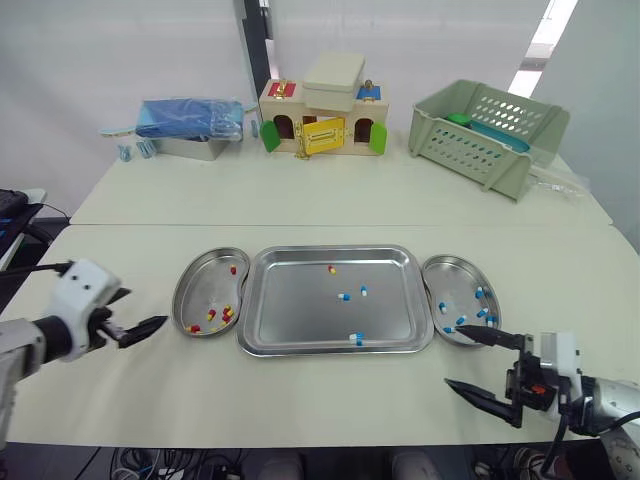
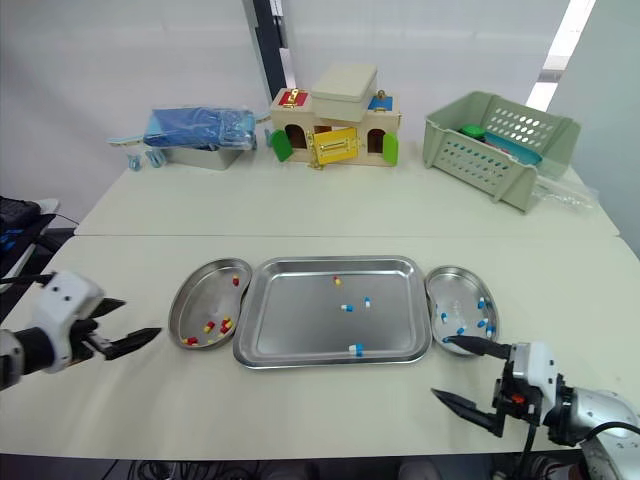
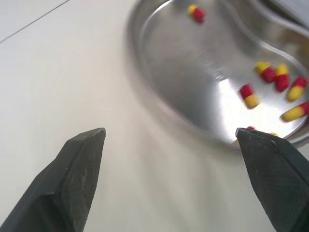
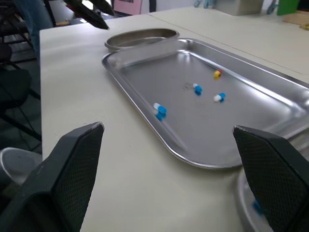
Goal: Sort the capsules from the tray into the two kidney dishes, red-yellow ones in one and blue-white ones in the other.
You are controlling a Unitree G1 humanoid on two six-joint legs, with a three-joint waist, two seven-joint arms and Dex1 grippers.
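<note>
The small two-coloured capsules [image 1: 356, 339] in the flat rectangular steel tray [image 1: 330, 250] are judged light, smooth and easily rolled, best pinched across the middle, while the left gripper [image 1: 146, 308] and the right gripper [image 1: 454, 355] are seen open and empty.

Far left: a blue wrapped bundle [image 1: 190, 117] lay on a metal tin [image 1: 192, 148]. Far centre stood a toy house [image 1: 322, 118]; far right, a green basket [image 1: 487, 132].

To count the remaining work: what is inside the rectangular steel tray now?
The rectangular steel tray holds one red-yellow capsule and three blue-white capsules, one of them against the near rim. Nothing covers its floor, so nothing there is hidden.
</note>
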